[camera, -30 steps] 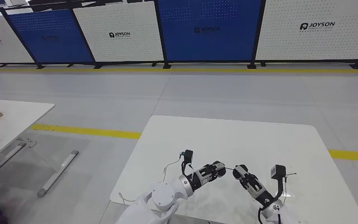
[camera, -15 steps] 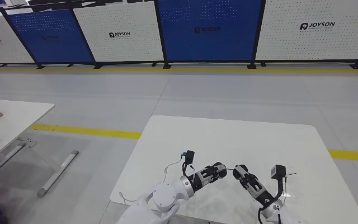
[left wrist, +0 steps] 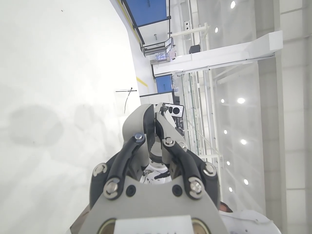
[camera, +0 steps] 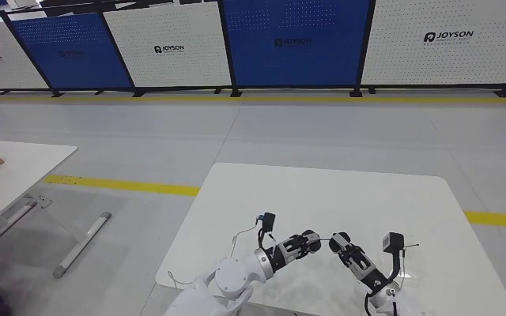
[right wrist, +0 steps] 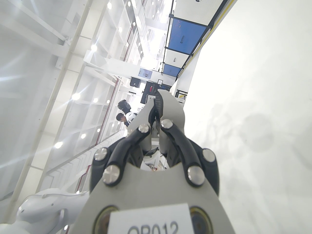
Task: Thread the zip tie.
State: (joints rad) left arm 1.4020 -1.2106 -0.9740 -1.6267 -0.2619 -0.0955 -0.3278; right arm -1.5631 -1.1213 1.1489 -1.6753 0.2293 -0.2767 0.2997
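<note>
Reading the top view as a dial, the smooth white tabletop [camera: 332, 189], glossy and round-cornered, has both arms at its 6 o'clock edge. The left hand [camera: 315, 236] sits on the 7 o'clock side and the right hand [camera: 336, 239] on the 5 o'clock side, with their tips facing each other and near together. A fine dark strand [camera: 324, 237] spans the small gap from one tip to the other. It is too thin to tell whether either hand pinches it.

In the left wrist view the left hand's two smooth grey shell fingers [left wrist: 134, 122] are pressed together, black ribbed pads face to face. Behind them are curved black link bars and bright round screw heads. The right wrist view shows the right hand built alike: its grey fingers [right wrist: 173, 108] are pressed together on a black ribbed pad, and what lies in the seam cannot be made out.

A thin black plastic zip tie [left wrist: 127, 98] lies flat on the tabletop, apart from both hands, at 3 o'clock of the right hand. It has a small square head, a curved tail running off from it and a straight piece crossing at the head.

Beyond the tabletop at 12 o'clock stands a row of perforated panels [camera: 296, 43], blue and white by turns. A yellow floor stripe [camera: 118, 185] runs behind the tabletop from 9 towards 3 o'clock. A second white table [camera: 24, 162] stands at 9 o'clock.
</note>
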